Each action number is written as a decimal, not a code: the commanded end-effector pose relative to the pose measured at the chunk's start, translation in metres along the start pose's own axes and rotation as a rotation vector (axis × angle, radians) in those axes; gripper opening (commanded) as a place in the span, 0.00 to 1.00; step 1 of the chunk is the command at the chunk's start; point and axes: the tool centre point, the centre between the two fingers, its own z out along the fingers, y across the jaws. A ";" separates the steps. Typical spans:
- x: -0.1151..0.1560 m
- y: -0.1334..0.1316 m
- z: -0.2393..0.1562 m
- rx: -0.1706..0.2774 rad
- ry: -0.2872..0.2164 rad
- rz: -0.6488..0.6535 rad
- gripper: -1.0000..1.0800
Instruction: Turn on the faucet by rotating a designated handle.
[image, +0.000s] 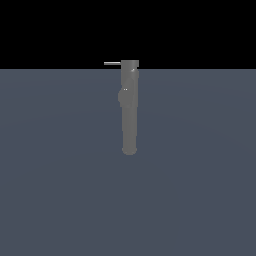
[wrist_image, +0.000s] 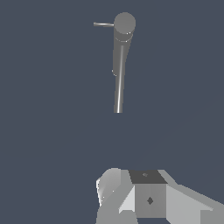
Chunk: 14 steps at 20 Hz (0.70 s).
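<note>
The faucet (image: 129, 107) is a long matte grey cylinder standing upright on the blue-grey floor, its rounded end at the bottom. Its squarer cap sits at the top. The handle (image: 112, 63) is a thin pale rod jutting from the cap toward the exterior view's left. The wrist view shows the faucet (wrist_image: 120, 61) and handle (wrist_image: 103, 24) some way off. A white boxy part of my gripper (wrist_image: 148, 197) shows at that picture's edge, well apart from the faucet. Its fingertips are not distinguishable, and nothing is seen held.
The flat blue-grey floor (image: 60, 175) spreads around the faucet on all sides. A black background begins behind the cap. No other objects show in either view.
</note>
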 end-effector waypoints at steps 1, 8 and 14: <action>0.000 0.000 0.000 0.000 0.000 0.000 0.00; 0.008 -0.010 -0.002 0.014 0.009 0.001 0.00; 0.009 -0.012 -0.003 0.017 0.010 0.001 0.00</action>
